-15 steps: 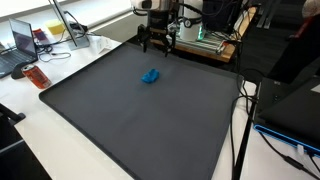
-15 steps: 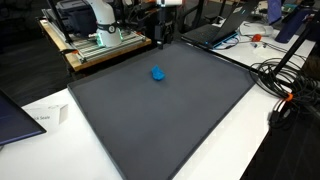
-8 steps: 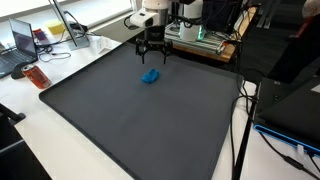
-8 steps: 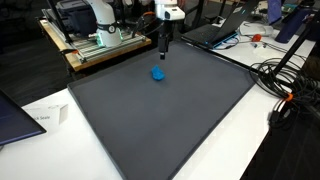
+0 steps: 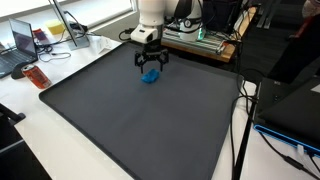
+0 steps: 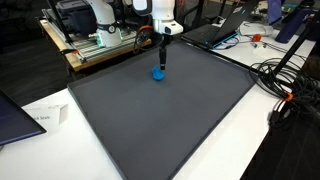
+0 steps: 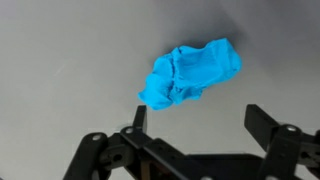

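A small crumpled blue cloth [image 5: 150, 76] lies on the dark grey mat [image 5: 140, 115] near its far edge, and it shows in both exterior views [image 6: 158, 72]. My gripper [image 5: 150, 62] hangs just above the cloth, fingers pointing down, open and empty. In the wrist view the cloth [image 7: 190, 73] lies just ahead of the two spread fingers of my gripper [image 7: 198, 115], nearer the left finger and not between them.
Laptops, a red object [image 5: 36, 76] and cables lie on the white table beside the mat. A wooden bench with equipment [image 6: 95, 40] stands behind the mat. More cables [image 6: 285, 85] and a laptop [image 6: 215, 33] lie at the mat's other side.
My gripper has moved from the mat's far edge toward the blue cloth and come down over it. The cloth has not moved.
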`<state>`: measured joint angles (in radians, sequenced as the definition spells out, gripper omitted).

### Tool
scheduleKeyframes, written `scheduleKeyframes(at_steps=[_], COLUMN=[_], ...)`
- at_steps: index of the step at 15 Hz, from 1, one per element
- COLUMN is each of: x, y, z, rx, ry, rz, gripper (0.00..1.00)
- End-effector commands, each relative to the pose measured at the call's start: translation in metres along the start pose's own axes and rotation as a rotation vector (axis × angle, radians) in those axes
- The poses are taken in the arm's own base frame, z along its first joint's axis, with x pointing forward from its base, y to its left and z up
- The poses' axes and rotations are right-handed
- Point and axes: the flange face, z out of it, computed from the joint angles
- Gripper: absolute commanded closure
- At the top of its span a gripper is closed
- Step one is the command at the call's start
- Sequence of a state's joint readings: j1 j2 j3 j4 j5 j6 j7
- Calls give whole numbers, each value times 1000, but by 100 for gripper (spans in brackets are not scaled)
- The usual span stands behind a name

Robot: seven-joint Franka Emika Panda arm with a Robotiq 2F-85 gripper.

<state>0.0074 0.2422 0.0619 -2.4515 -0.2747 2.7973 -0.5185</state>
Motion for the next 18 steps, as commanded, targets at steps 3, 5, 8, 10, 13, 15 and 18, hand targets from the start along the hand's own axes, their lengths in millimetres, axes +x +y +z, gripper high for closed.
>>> scheduleKeyframes(at_steps=[3, 5, 8, 10, 13, 15, 18], x=[-2, -3, -5, -6, -7, -6, -4], y=[10, 11, 14, 17, 19, 18, 18], z=[29, 38, 47, 51, 55, 57, 57], rx=[-2, 2, -1, -10, -13, -10, -11], ry=[-3, -14, -29, -35, -55, -64, -74], rz=[-103, -121, -137, -148, -171, -179, -184], gripper=[0, 0, 0, 0, 0, 24, 42])
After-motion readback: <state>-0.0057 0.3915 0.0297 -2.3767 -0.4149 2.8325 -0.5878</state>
